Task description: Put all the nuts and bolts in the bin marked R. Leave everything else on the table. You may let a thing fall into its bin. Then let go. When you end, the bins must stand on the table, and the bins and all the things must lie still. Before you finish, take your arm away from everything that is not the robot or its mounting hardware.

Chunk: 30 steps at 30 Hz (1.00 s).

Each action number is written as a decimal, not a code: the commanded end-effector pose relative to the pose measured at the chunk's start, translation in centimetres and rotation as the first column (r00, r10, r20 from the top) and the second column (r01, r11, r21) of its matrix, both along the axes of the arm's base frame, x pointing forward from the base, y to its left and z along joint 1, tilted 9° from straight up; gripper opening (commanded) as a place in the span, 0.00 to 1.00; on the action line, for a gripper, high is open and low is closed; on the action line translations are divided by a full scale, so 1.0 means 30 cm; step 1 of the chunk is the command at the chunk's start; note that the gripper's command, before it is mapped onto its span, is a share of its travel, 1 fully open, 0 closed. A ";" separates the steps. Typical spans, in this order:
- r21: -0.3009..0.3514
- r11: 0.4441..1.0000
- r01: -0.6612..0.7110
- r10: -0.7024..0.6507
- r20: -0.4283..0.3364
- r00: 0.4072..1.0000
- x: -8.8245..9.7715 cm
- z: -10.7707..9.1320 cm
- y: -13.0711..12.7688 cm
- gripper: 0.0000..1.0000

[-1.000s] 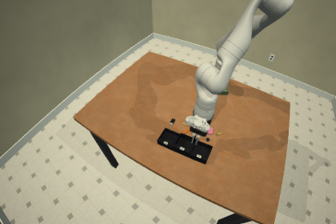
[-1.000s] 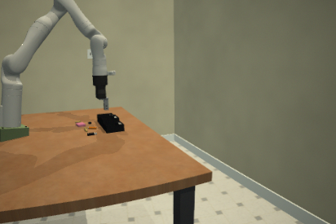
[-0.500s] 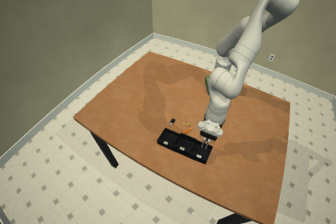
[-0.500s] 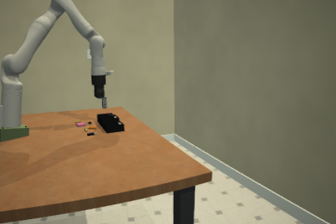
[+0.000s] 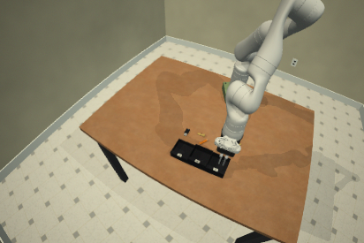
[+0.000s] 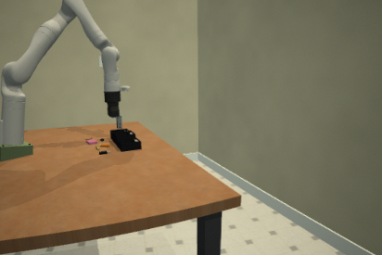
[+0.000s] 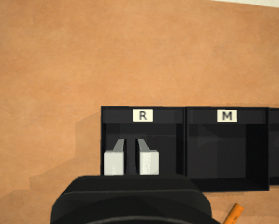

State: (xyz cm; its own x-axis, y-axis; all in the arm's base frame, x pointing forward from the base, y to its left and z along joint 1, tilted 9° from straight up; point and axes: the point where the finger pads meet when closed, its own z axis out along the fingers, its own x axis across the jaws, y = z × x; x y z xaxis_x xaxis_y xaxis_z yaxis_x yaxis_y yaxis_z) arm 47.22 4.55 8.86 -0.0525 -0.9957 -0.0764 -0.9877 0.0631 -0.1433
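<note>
We see the gripper (image 7: 131, 156) hanging over the bin marked R (image 7: 142, 115), the left compartment in the wrist view, beside the bin marked M (image 7: 226, 116). Its fingers stand nearly together with a narrow gap, and we cannot tell whether anything small sits between them. An orange piece (image 7: 233, 213) lies on the table (image 7: 66, 75) near the bins.

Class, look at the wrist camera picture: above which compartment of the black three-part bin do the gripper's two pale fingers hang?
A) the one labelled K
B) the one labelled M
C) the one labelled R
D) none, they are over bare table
C: in the wrist view the gripper and its pale fingers sit directly below the R label of the black bin, left of the M label.
</note>
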 end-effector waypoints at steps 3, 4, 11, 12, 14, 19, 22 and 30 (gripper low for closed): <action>-0.006 1.000 0.007 -0.007 -0.010 1.000 -0.001 -0.053 -0.013 0.31; -0.006 1.000 0.007 -0.007 -0.010 1.000 0.000 -0.062 -0.012 0.31; -0.006 1.000 0.007 -0.007 -0.010 1.000 0.006 -0.106 -0.010 0.31; -0.006 1.000 0.007 -0.007 -0.010 1.000 0.007 -0.108 -0.009 0.31; -0.006 1.000 0.007 -0.007 -0.010 1.000 0.006 -0.108 -0.009 0.31; -0.006 1.000 0.007 -0.007 -0.010 1.000 0.006 -0.108 -0.009 0.31; -0.006 1.000 0.007 -0.007 -0.010 1.000 0.006 -0.108 -0.009 0.31; -0.006 1.000 0.007 -0.007 -0.010 1.000 0.007 -0.108 -0.009 0.31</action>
State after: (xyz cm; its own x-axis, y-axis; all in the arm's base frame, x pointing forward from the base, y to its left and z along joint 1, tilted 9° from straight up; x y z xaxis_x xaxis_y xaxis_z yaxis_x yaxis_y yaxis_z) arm 47.36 4.27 5.54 -0.0602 -0.9957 -0.0698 -0.9888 0.0690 -0.1324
